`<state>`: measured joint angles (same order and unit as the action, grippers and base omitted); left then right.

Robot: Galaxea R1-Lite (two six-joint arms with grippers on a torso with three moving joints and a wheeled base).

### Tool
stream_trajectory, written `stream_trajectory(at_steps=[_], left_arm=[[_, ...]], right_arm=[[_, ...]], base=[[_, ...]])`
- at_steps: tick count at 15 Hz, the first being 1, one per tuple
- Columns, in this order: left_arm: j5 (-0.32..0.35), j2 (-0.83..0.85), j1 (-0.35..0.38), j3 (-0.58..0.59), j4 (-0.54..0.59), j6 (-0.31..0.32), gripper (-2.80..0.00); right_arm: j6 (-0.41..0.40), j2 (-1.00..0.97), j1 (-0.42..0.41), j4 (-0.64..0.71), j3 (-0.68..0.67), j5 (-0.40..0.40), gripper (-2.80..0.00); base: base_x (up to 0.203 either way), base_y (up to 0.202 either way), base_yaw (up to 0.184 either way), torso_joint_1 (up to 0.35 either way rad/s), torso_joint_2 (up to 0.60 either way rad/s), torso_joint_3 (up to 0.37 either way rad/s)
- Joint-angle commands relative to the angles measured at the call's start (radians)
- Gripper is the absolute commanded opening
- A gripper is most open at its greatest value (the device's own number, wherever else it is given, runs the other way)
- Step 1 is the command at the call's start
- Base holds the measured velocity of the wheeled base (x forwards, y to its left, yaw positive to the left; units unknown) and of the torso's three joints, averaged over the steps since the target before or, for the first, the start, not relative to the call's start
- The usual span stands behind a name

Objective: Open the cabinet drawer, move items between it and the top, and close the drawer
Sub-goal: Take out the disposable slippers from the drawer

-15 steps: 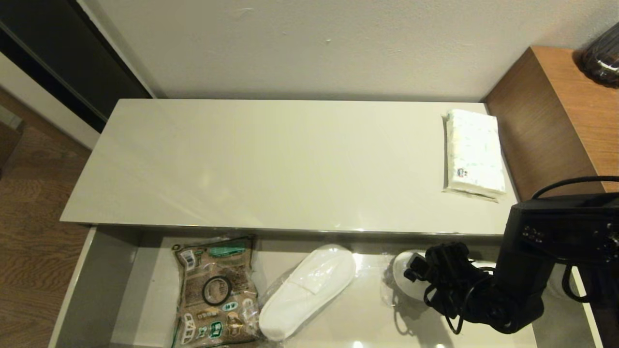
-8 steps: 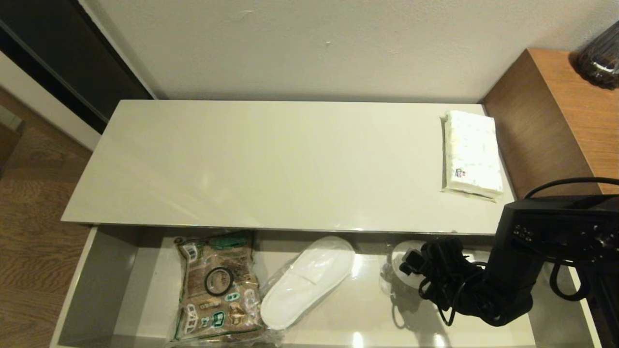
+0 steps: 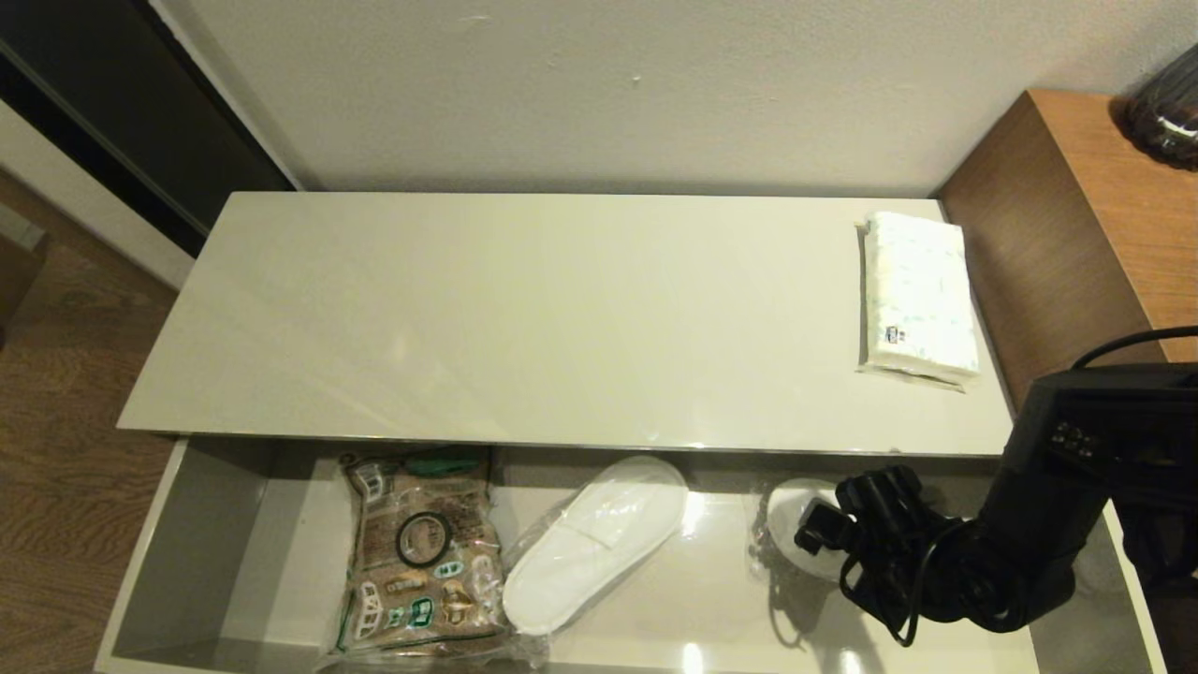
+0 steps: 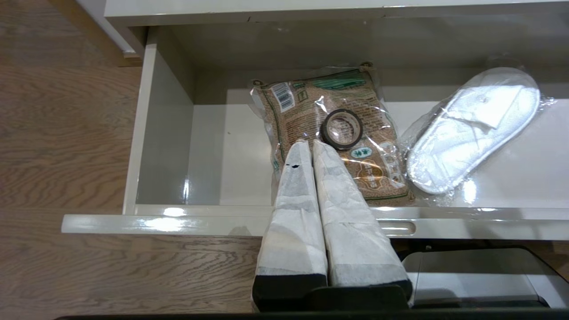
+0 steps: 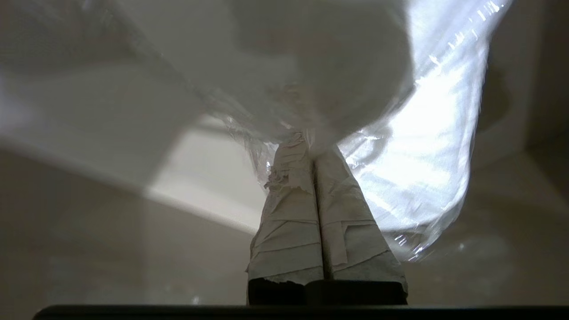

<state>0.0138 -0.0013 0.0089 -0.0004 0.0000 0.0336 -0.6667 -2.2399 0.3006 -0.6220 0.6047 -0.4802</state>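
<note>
Right gripper pinches wrapped slipper in open drawer.
Fingers pressed together on plastic wrap, likely for lifting to cabinet top; left gripper parked, fingers together.

White slipper, brown printed bag with a black ring, cream-white top, blue-labelled white tissue pack.

Right pincer on wrapped slipper

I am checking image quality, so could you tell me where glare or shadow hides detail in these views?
Head view: bright spots of glare on the drawer floor. Right wrist view: the slipper's wrap glares white, the rest is dim. Left wrist view: glints on the brown bag.
</note>
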Motion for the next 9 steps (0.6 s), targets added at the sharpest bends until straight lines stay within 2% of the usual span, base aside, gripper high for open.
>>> stream_trajectory(at_steps=[1,3,7,9], left_arm=[[0.0,0.001,0.0,0.0,0.0,0.0,-2.8],[0.0,0.001,0.0,0.0,0.0,0.0,-2.8],[0.0,0.001,0.0,-0.001,0.0,0.0,-2.8],[0.0,0.001,0.0,-0.001,0.0,0.0,-2.8]], right_arm=[[0.02,0.131,0.001,0.165,-0.002,0.018,-2.8],[0.058,0.185,0.001,0.266,0.011,0.034,-2.8],[0.102,0.234,0.002,0.357,0.02,0.037,-2.8],[0.127,0.291,0.003,0.453,0.041,0.044,-2.8]], base=[[0.0,0.0,0.0,0.0,0.0,0.0],[0.0,0.0,0.0,0.0,0.0,0.0],[0.0,0.0,0.0,0.0,0.0,0.0],[0.0,0.0,0.0,0.0,0.0,0.0]])
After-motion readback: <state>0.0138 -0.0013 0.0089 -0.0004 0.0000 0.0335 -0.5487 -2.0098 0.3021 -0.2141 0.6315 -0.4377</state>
